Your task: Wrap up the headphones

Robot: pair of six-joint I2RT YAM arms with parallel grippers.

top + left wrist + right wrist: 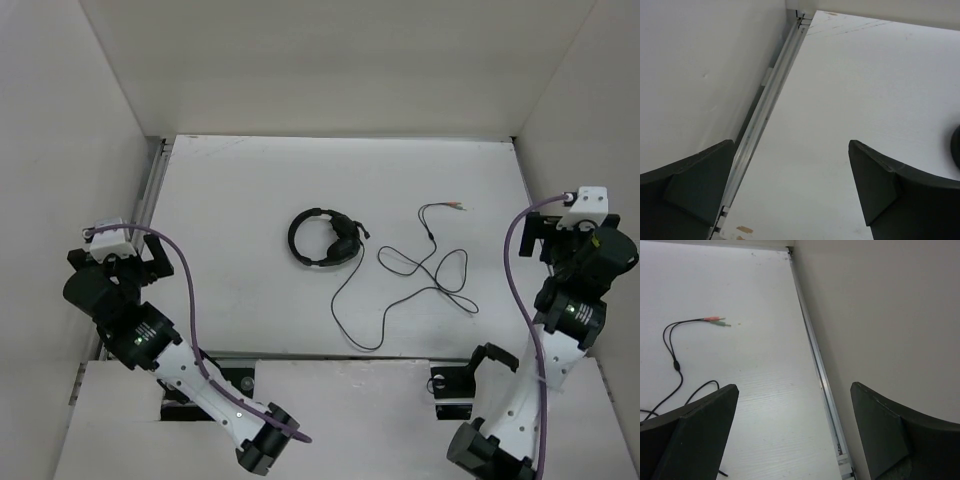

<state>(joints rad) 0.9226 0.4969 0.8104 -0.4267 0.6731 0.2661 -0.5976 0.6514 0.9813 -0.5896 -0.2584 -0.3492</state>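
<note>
The black headphones lie flat in the middle of the white table. Their thin black cable trails right and toward me in loose loops and ends in pink and green plugs. The plugs and part of the cable also show in the right wrist view. A dark edge of the headphones shows at the right border of the left wrist view. My left gripper is open and empty at the table's left edge. My right gripper is open and empty at the table's right edge.
White walls enclose the table on the left, back and right. A metal rail runs along the left wall and another rail along the right wall. Thick purple cables hang along both arms.
</note>
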